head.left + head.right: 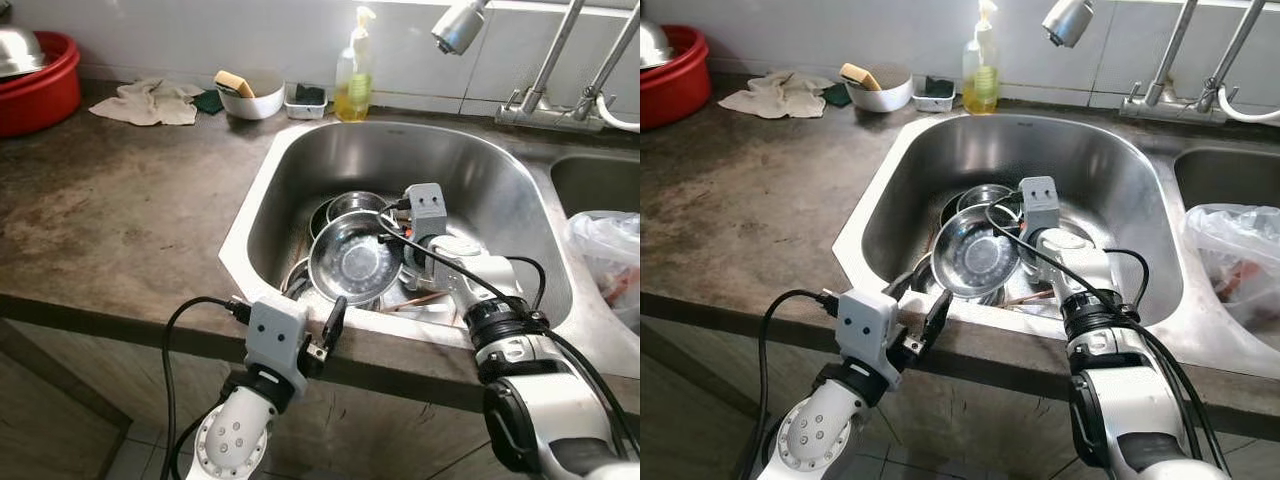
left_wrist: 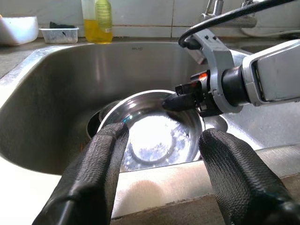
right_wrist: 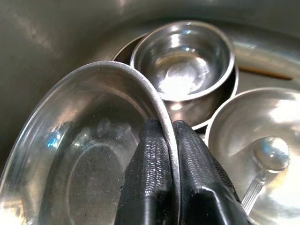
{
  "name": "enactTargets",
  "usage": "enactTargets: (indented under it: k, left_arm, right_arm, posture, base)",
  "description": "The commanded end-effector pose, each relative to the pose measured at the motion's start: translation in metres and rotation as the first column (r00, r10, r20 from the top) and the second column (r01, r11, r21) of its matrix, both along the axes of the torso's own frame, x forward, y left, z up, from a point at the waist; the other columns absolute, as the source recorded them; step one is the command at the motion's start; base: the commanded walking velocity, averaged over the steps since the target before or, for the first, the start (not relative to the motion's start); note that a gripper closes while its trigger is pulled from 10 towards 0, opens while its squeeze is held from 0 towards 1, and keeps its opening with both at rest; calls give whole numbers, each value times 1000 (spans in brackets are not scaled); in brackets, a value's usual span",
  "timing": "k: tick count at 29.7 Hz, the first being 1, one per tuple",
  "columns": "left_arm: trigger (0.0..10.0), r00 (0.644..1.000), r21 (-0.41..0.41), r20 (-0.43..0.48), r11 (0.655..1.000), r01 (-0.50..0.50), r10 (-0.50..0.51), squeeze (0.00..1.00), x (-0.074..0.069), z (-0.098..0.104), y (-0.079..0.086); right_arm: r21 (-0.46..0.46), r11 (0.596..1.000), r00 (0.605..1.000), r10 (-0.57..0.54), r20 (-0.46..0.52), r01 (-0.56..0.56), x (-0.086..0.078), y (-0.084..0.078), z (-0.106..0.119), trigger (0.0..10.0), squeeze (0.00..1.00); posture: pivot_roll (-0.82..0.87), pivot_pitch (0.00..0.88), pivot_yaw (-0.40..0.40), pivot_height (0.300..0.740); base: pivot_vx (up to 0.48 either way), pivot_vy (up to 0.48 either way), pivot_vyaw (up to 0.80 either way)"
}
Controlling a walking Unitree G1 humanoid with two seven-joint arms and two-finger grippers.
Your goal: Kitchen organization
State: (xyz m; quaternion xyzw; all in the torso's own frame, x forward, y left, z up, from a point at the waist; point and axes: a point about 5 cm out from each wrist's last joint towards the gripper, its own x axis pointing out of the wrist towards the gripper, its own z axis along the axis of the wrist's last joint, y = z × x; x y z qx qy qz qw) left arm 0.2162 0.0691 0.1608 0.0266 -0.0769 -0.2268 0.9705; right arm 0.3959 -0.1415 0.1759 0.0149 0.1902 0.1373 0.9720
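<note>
Right gripper (image 3: 161, 140): reaches down into the sink (image 1: 300, 160); its two black fingers are pinched on the rim of a steel bowl (image 1: 352, 260), one inside and one outside
Steel bowl: tilted up on edge, its open side facing the front of the sink; it sits above other steel dishes at the bottom
Other dishes: a smaller steel bowl (image 3: 185, 61) stacked behind; beside it what looks like a ladle (image 3: 267, 154) lying in another dish, though the close view is hard to read
Left gripper (image 2: 164, 173): is at the sink's front edge; fingers spread, holding nothing
Counter (image 1: 110, 210): cloth (image 1: 150, 102), white bowl (image 1: 250, 98) with sponge, soap bottle (image 1: 353, 80), red basin (image 1: 40, 85) along the back wall
</note>
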Motion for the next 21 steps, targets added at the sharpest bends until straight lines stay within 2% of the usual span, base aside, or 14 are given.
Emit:
enactTargets:
  k: [1, 7, 8, 10, 11, 12, 14, 15, 16, 17, 21]
  left_arm:
    - [10000, 1000, 11, -17, 1000, -14, 15, 0, -2, -2, 1]
    - [10000, 1000, 21, -16, 1000, -16, 16, 0, 2, -2, 0]
    - [10000, 1000, 17, -14, 1000, -17, 17, 0, 3, -2, 0]
    - [10000, 1000, 17, -13, 1000, -18, 18, 0, 4, -2, 0]
    - [10000, 1000, 17, -9, 1000, -18, 19, 0, 5, -1, 0]
    - [10000, 1000, 17, -7, 1000, -21, 21, 0, 6, -1, 1]
    - [10000, 1000, 20, -3, 1000, -24, 24, 0, 8, -1, 1]
    - [10000, 1000, 19, 0, 999, -27, 27, 0, 10, 0, 2]
    - [10000, 1000, 19, 0, 999, -27, 27, 0, 10, 0, 2]
    - [10000, 1000, 18, 4, 999, -27, 27, 0, 11, 1, 2]
    - [10000, 999, 13, 16, 999, -32, 32, 0, 14, 3, 2]
  right_arm:
    - [-12, 1000, 1000, 15, 15, -15, 2, 3, 3, 10000, 1000]
    - [-12, 1000, 998, -14, 54, 15, 3, -2, 7, 10000, 1000]
    - [-2, 999, 995, -33, 94, 34, 4, -5, 13, 10000, 1000]
    - [-1, 999, 993, -35, 112, 36, 4, -6, 16, 10000, 1000]
    - [-8, 999, 985, -48, 165, 50, 3, -8, 24, 10000, 392]
    - [-10, 998, 977, -58, 207, 61, 3, -9, 30, 10000, 0]
    - [-11, 997, 958, -68, 279, 74, -1, -10, 41, 10000, 0]
    - [-3, 993, 932, -112, 345, 120, -5, -14, 50, 10000, 0]
    - [-3, 993, 932, -112, 345, 120, -5, -14, 50, 10000, 0]
    - [10, 991, 909, -126, 398, 133, -12, -16, 57, 10000, 0]
    - [16, 990, 864, -129, 487, 139, -35, -16, 63, 10000, 0]
  posture:
    - [238, 169, -56, 740]
    - [233, 159, -53, 740]
    - [233, 156, -53, 740]
    - [233, 152, -52, 740]
    - [233, 149, -53, 740]
    - [232, 143, -52, 740]
    - [231, 141, -48, 740]
    - [231, 135, -44, 740]
    - [231, 135, -44, 740]
    - [229, 133, -43, 740]
    - [224, 127, -40, 740]
  base:
    - [0, 0, 0]
    - [0, 0, 0]
    - [0, 0, 0]
    - [0, 0, 0]
    - [0, 0, 0]
    - [0, 0, 0]
    - [0, 0, 0]
    - [0, 0, 0]
    - [0, 0, 0]
    - [0, 0, 0]
    - [0, 0, 0]
